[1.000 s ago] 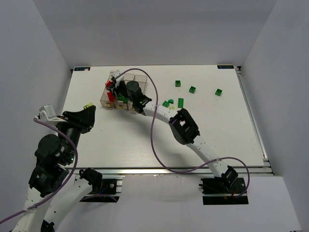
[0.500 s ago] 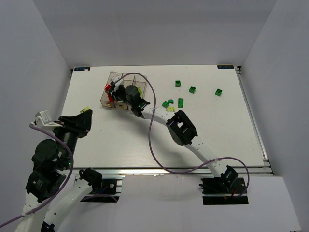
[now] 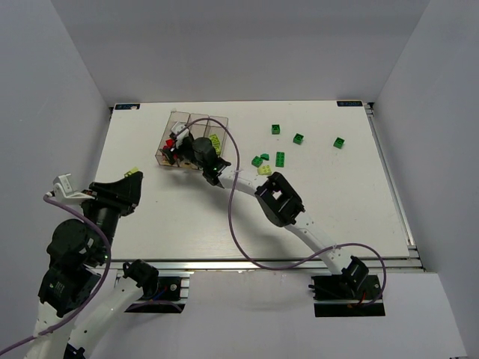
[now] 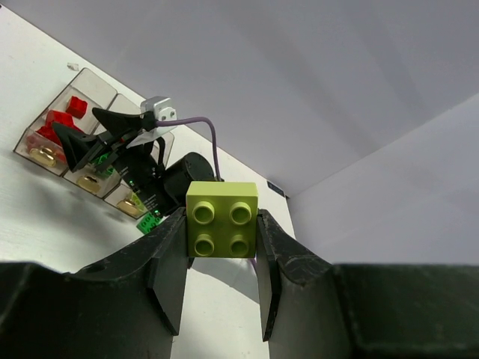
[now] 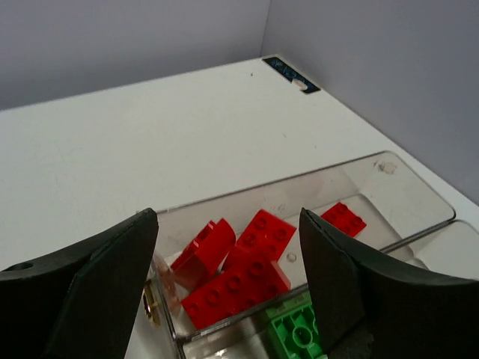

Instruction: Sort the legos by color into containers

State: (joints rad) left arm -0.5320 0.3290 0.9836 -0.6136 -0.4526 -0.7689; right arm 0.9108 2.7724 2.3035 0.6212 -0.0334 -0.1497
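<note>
**Work enclosure: table, walls and light**

A white table [image 3: 187, 217] with a faint grain forms the work surface. Plain matte pale-grey walls rise on three sides: the far wall [image 3: 239, 45], the left wall [image 3: 45, 112] and the right wall [image 3: 441, 134]. A slotted aluminium rail [image 3: 217, 263] runs along the near edge of the table, and a second rail [image 3: 389, 179] lines its right edge. Small dark labels sit at the far left corner [image 3: 126, 107] and the far right corner [image 3: 348, 103]. The light is even and diffuse, and shadows on the tabletop are soft.

The white desk [image 3: 337, 202] bears the containers [image 3: 223, 121] at its far left. Green legos [image 3: 280, 158] lie scattered to their right.
</note>
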